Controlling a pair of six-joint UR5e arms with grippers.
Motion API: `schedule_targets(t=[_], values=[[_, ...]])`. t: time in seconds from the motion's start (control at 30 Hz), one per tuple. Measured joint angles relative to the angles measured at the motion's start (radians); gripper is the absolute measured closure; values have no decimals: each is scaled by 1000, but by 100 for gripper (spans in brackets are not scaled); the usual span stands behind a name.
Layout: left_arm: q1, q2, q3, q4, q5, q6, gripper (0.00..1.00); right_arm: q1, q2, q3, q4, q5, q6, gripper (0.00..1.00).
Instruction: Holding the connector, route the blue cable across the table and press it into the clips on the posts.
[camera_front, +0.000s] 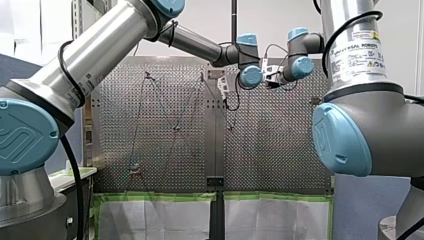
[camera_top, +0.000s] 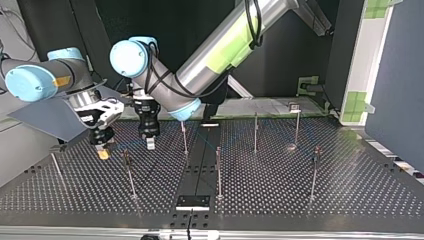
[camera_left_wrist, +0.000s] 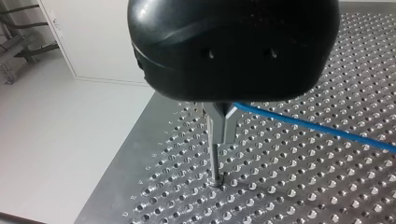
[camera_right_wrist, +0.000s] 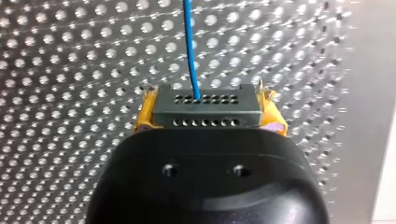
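Here, only the right wrist view shows my right gripper (camera_right_wrist: 205, 100) clamping the grey perforated metal connector (camera_right_wrist: 205, 116); beside it, my left gripper (camera_left_wrist: 220, 137) pinches the thin blue cable (camera_left_wrist: 303, 123).

My left arm (camera_top: 220, 50) reaches in past the middle with its wrist bent down. The black left end effector (camera_left_wrist: 219, 135) points downward, metal fingers (camera_left_wrist: 225, 123) closed together. My right arm (camera_top: 45, 75) sits high beside it, and the right end effector (camera_top: 102, 149) clamps the connector (camera_right_wrist: 205, 116) between yellow pads (camera_right_wrist: 275, 120).
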Motion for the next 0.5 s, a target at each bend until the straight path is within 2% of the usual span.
schedule_targets(t=[0.23, 0.5], values=[[10, 1, 0, 5, 20, 2, 100, -4, -35, -5, -16, -16, 42, 100], [17, 1, 0, 37, 77, -5, 100, -12, -44, -5, -34, -25, 64, 100]])
